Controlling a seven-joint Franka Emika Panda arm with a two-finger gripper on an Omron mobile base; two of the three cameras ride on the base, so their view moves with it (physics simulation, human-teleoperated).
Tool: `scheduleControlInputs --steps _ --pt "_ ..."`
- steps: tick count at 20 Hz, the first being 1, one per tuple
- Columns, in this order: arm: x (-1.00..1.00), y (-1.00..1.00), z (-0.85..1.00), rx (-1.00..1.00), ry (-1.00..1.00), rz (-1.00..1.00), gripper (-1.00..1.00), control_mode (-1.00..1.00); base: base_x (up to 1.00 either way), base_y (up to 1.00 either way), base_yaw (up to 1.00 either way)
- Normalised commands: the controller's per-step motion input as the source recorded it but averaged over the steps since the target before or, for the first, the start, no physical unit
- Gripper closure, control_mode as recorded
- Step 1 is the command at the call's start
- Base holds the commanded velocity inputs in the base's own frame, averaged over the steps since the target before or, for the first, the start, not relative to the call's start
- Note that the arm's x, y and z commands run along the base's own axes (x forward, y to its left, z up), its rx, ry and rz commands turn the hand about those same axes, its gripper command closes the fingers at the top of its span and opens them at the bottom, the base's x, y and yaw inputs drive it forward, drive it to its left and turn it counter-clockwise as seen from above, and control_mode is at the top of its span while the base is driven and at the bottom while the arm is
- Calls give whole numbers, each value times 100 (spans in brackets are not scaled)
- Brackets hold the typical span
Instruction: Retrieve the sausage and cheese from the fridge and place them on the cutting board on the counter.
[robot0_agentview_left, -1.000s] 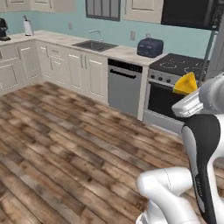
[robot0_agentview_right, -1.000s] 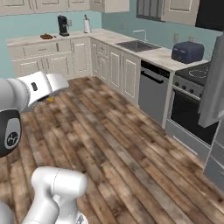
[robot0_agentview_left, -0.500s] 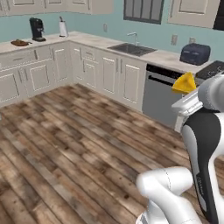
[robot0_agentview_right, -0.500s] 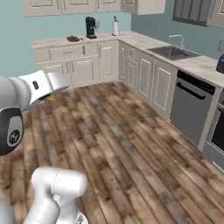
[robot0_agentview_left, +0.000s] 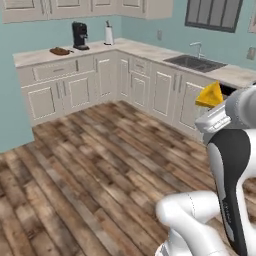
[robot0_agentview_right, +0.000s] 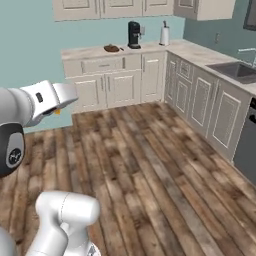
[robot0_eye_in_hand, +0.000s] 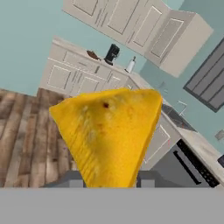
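Beige marbled stone runs along the far wall as the counter (robot0_agentview_left: 37, 56), above cream panelled cabinets, with a plank wood floor (robot0_agentview_left: 85, 165) between it and the robot. On the counter's left stretch lies the cutting board (robot0_agentview_left: 59, 51), a dark oval just left of the black coffee maker (robot0_agentview_left: 79, 35), with a paper towel roll (robot0_agentview_left: 108, 35) further right, near the corner where the counter turns toward the sink (robot0_agentview_left: 194, 61). The cheese (robot0_eye_in_hand: 107, 133) is in the air, well apart from the board: the gripper (robot0_eye_in_hand: 107, 183) is clamped on the yellow wedge at its lower end, and the wedge's point stands up above the wrist in the left base view. My reading is that the step in hand is the carry to the board, with the approach across the floor not yet finished. To do it well, the hand should keep the wedge steady while the base closes in, stop squarely facing the left stretch of counter, then reach over the front edge and lower the cheese onto bare wood near the board's middle before letting go, clear of the coffee maker. Something dark seems to lie on the board, but it is too small to identify.
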Motion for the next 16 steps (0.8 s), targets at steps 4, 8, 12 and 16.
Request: scheduleControlInputs --steps 4,8,12,16 --pt "0 0 0 0 0 0 100 100 100 9 33" --pt "0 0 0 0 0 0 100 100 100 3 30" --pt "0 0 0 0 0 0 100 100 100 -20 27" --pt "0 0 0 0 0 0 100 100 100 -36 15"
